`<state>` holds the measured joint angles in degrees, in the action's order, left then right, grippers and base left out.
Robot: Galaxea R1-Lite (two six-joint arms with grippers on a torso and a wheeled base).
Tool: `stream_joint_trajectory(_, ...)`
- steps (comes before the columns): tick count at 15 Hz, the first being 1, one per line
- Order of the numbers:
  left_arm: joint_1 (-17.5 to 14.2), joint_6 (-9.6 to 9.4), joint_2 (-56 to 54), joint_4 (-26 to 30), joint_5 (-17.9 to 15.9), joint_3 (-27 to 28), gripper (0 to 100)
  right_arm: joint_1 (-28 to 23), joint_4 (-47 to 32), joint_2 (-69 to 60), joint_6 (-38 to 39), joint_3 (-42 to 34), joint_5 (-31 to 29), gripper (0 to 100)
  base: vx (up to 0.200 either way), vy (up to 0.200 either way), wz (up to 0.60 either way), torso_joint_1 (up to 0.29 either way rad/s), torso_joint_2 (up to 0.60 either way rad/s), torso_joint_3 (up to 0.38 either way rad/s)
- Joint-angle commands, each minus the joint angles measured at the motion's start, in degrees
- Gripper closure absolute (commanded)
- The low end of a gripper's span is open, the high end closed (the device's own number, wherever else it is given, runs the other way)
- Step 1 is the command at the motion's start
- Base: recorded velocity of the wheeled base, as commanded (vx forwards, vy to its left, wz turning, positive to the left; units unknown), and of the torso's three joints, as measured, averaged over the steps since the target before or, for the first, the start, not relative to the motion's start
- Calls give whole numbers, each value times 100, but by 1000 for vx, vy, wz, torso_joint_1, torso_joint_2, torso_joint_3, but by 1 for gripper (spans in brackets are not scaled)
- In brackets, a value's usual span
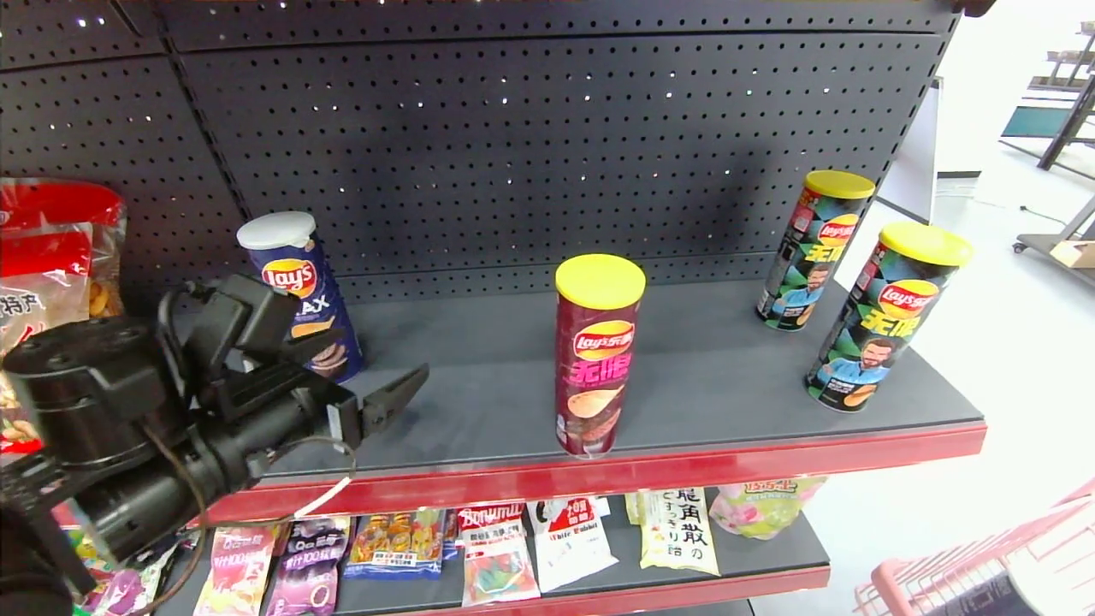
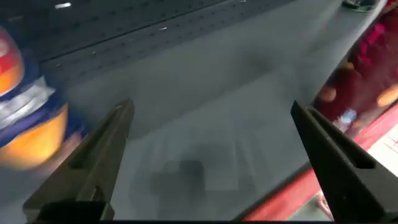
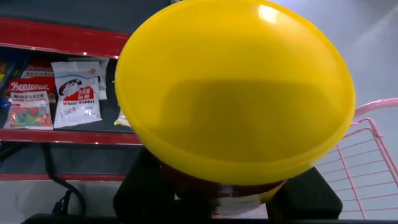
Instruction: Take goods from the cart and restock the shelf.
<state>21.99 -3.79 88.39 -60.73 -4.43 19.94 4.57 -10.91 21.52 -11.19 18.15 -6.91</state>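
At nine o'clock from the maroon chip can (image 1: 596, 368), the left gripper (image 2: 211, 107) is hovering wide open, empty, while the right gripper (image 3: 225, 190) is clamping a yellow-lidded can (image 3: 233, 87), seemingly for shelving.
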Motion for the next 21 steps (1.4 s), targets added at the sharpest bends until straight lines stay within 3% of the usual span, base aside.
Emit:
stream_joint_trajectory(1,-186,10,-1685,774,21,-817,0,0,36,213,29,57,67,100,0,0,0,0,0,0)
stream_joint_trajectory(2,-292,10,-2335,1485,21,-922,0,9,36,327,3,136,120,100,0,0,0,0,0,0)
stream_joint_trajectory(4,-336,28,-3891,3568,12,-825,0,61,36,415,3,241,243,100,0,0,0,0,0,0)
stream_joint_trajectory(7,-327,80,-6009,6706,-164,-263,0,70,54,388,38,285,559,100,0,0,0,0,0,0)
stream_joint_trajectory(8,-336,186,-6440,7365,-111,-140,0,70,45,353,100,241,612,100,0,0,0,0,0,0)
stream_joint_trajectory(11,-327,203,-6853,7603,223,-245,0,70,45,344,196,224,718,100,0,0,600,-2,2,7)
stream_joint_trajectory(16,-327,195,-7134,7603,258,-316,0,97,54,503,179,294,779,100,0,0,240,-1,0,5)
stream_joint_trajectory(21,-327,353,-8330,7585,530,-694,0,369,2664,3799,258,1419,1517,100,0,0,0,0,0,0)
